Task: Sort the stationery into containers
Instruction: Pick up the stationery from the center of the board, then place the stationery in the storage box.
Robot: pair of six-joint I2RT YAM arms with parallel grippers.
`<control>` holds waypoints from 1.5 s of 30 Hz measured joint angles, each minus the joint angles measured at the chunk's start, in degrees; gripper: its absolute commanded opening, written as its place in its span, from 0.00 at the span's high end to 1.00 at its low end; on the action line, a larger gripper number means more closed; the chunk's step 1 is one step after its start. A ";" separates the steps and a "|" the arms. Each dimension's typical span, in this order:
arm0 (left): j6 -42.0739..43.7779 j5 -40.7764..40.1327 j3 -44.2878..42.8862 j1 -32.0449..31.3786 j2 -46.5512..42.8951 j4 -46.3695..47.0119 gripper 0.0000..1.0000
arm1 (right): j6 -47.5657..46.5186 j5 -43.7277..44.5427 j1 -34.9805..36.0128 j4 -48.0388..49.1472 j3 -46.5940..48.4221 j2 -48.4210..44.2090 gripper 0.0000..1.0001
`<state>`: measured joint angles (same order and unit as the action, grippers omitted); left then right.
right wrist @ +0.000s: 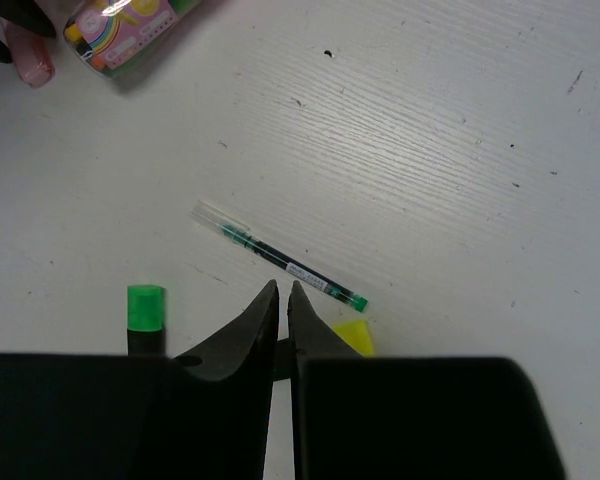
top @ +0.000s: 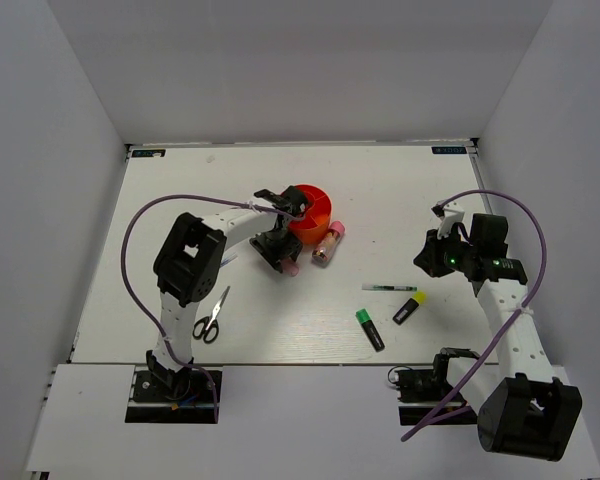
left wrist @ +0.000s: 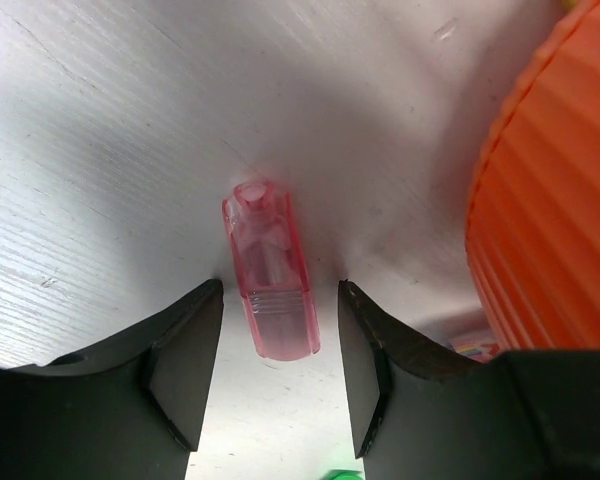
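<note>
Now the left hand (left wrist: pixel 278 320) is hovering open over the pink eraser (left wrist: pixel 268 262), just beside the orange tub (left wrist: pixel 550 190).

Its wrist camera is showing what the overhead view is mostly hiding: the eraser is lying flat on the white worktop (top: pixel 380 190) between the two fingers (left wrist: pixel 185 350), with a gap on each side and the ribbed tub wall to the right. Only the overhead view is giving the wider layout, with the scissors (top: pixel 212 316) lying near the left arm, well apart from the tub, and the pink-capped tube (top: pixel 327 243) lying just beside it. The right hand (right wrist: pixel 283 300) is sitting closed and empty (fingertips almost touching) near the thin clear-and-green pen (right wrist: pixel 280 258). Its camera is catching the caps of the green highlighter (right wrist: pixel 145 308) and the yellow highlighter (right wrist: pixel 355 335).
</note>
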<state>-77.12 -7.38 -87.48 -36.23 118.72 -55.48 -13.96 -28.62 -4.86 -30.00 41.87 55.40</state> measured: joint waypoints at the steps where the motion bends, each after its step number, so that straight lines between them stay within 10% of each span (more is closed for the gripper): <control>1: 0.00 -0.04 0.00 0.00 0.00 -0.07 0.41 | 0.00 0.00 0.00 0.00 0.00 -0.07 0.89; 7: -0.07 -0.07 2.34 0.11 -1.25 0.55 0.51 | 0.02 0.00 0.00 0.00 0.00 -0.33 0.89; 18: 1.79 0.57 9.09 1.29 -5.84 1.68 1.00 | 0.04 -0.02 0.00 0.00 0.00 -0.33 0.89; 35: 48.52 -5.73 8.46 1.77 -27.56 9.44 1.00 | 0.00 -0.70 0.00 0.02 0.00 -0.33 0.86; 45: 73.79 -3.30 8.94 3.04 -23.85 29.03 1.00 | 0.00 -1.36 -0.02 0.07 0.00 -0.15 0.86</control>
<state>-3.33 -10.68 -78.54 -33.19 94.87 -26.46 -13.96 -29.98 -4.89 -29.93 41.87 55.24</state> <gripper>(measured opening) 0.402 0.134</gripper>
